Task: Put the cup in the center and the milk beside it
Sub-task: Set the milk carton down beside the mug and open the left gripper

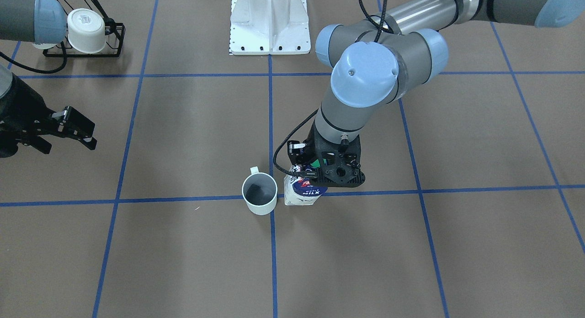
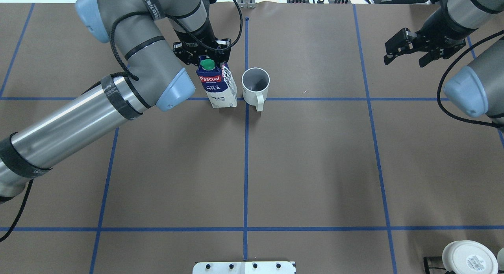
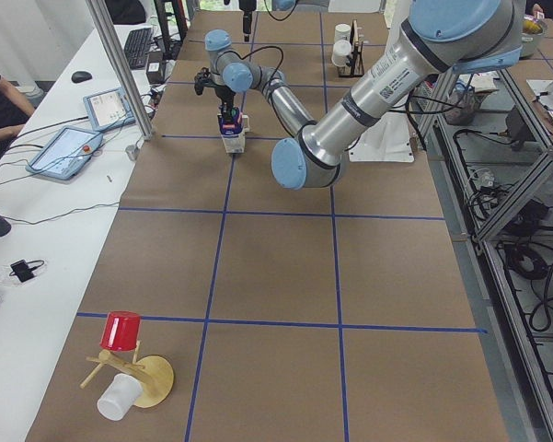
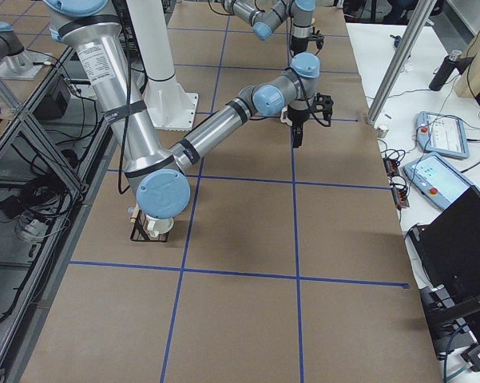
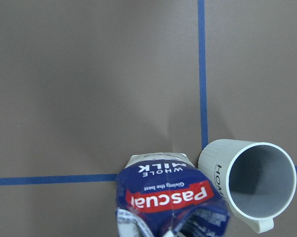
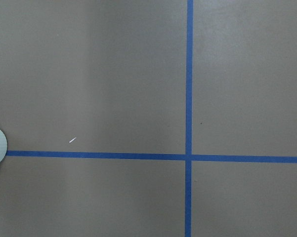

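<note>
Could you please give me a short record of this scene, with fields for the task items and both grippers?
cup: upright on the table, by the blue tape crossing, handle toward the robot
milk: upright, close on the cup's left
left gripper: shut on the milk's top
right gripper: open, empty, away from both items
</note>
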Available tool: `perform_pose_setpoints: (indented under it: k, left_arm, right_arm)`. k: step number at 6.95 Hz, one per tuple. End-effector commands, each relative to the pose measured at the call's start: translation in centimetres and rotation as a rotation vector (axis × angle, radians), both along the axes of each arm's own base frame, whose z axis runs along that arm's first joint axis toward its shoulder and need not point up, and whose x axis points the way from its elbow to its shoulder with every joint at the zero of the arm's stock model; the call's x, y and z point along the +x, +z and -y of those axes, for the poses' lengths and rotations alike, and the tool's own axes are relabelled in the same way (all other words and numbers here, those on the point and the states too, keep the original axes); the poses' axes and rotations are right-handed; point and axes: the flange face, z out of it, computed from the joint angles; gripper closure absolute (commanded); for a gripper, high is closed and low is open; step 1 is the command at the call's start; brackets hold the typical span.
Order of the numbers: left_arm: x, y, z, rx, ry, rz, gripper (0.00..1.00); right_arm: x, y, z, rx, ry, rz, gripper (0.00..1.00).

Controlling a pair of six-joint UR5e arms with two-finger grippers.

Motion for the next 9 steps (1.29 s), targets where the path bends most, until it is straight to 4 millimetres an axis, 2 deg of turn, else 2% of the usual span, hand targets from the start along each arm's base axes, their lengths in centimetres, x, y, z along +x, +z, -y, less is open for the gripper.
perform_pose_setpoints:
  k: [1,2,3,4,6,9]
  left_arm:
    - [0.7,0.0,-0.2,0.001,-0.007,-0.010,1.00]
    - [0.8,0.1,-0.2,-0.001,-0.008,-0.009,1.00]
    - [1.0,0.3,-0.1,0.000,-0.008,-0.012,0.38]
    - [1.0,0.3,-0.1,0.001,-0.011,-0.018,0.03]
    - [0.8,-0.2,-0.2,-0.012,-0.043,-0.049,0.02]
    - [-0.7,-1.7,0.3,-0.067,-0.127,-0.131,0.02]
  right_arm:
    - [0.0,0.2,0.0,-0.004,0.000,-0.003,0.00]
    - [-0.1,0.3,0.0,-0.006,-0.001,-0.003,0.00]
    - [0.0,0.2,0.0,-0.005,0.000,-0.003,0.00]
    - [0.1,0.4,-0.1,0.003,0.004,-0.008,0.00]
    - [1.2,1.6,-1.9,0.006,0.013,-0.016,0.00]
    - [1.4,2.9,-2.1,-0.006,0.024,-0.042,0.00]
